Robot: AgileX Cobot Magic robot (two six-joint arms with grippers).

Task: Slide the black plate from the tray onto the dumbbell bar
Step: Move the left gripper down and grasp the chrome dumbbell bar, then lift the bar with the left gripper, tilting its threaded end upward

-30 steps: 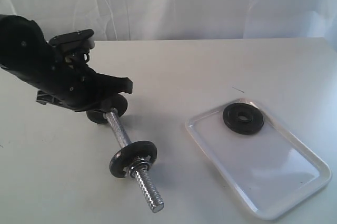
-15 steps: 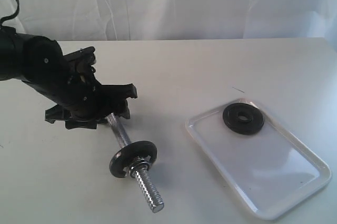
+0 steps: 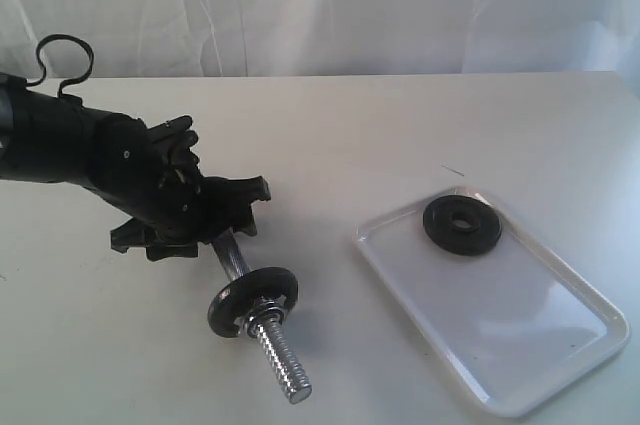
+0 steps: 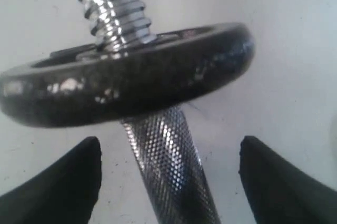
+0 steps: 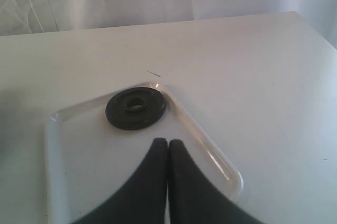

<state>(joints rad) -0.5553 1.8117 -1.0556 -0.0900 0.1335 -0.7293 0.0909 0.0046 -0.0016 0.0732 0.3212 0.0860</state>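
Outside: the small matte-black iron plate (image 3: 461, 225) is seen lying flat in the glossy white tray (image 3: 520, 345), well apart from the chrome dumbbell bar (image 3: 268, 340). Left wrist: the left gripper (image 4: 169, 145) is spread astride the knurled middle, likely for steadying. Right wrist: the right gripper (image 5: 168, 147) is pressed together, empty.

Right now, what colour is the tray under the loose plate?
White and glossy; the tray shows best in the exterior view.

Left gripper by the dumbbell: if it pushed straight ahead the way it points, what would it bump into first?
Likely the table top under the dumbbell bar; the left gripper straddles the knurled shaft, open, pointing mostly down.
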